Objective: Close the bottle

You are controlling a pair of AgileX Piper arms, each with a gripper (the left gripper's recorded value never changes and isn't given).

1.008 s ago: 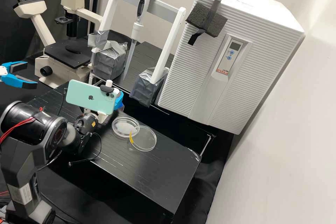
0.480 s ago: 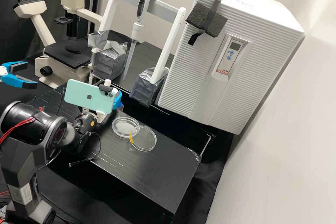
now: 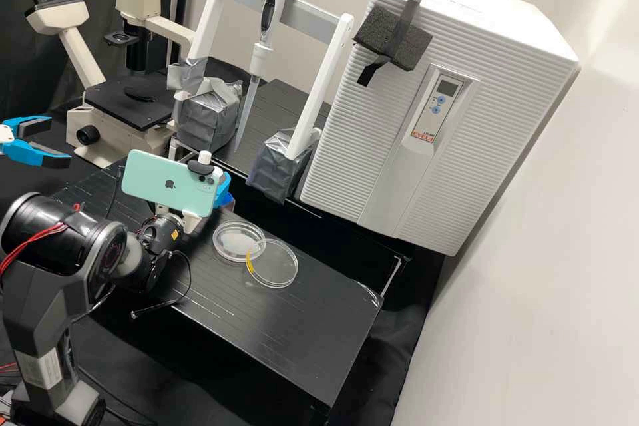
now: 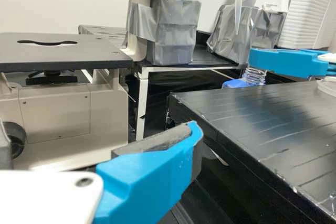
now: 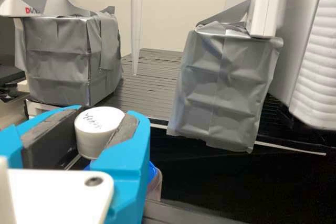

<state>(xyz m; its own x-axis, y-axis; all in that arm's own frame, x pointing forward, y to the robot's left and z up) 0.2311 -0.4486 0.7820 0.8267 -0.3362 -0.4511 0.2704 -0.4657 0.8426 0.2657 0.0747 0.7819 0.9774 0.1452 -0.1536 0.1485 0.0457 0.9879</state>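
My right gripper (image 5: 100, 123) is shut on a white cap (image 5: 98, 129) with writing on its top. In the high view this gripper (image 3: 224, 188) sits at the far edge of the raised black platform, under a mint-green phone (image 3: 170, 183) clamped to the wrist. The left wrist view shows the clear threaded neck of the bottle (image 4: 255, 75) right under that gripper's blue finger (image 4: 286, 61); whether the cap touches the neck is hidden. My left gripper (image 3: 58, 142) hangs open and holds nothing at the far left, beside the microscope.
Two clear petri dishes (image 3: 238, 239) (image 3: 273, 263) lie on the platform (image 3: 286, 326) just right of the right gripper. Behind stand a microscope (image 3: 100, 100), a pipette (image 3: 256, 73) on a white stand with taped blocks (image 3: 206, 110), and a large white ribbed machine (image 3: 432, 100).
The right wrist with the phone and cap has shifted a little to the left. The left gripper has stayed put.
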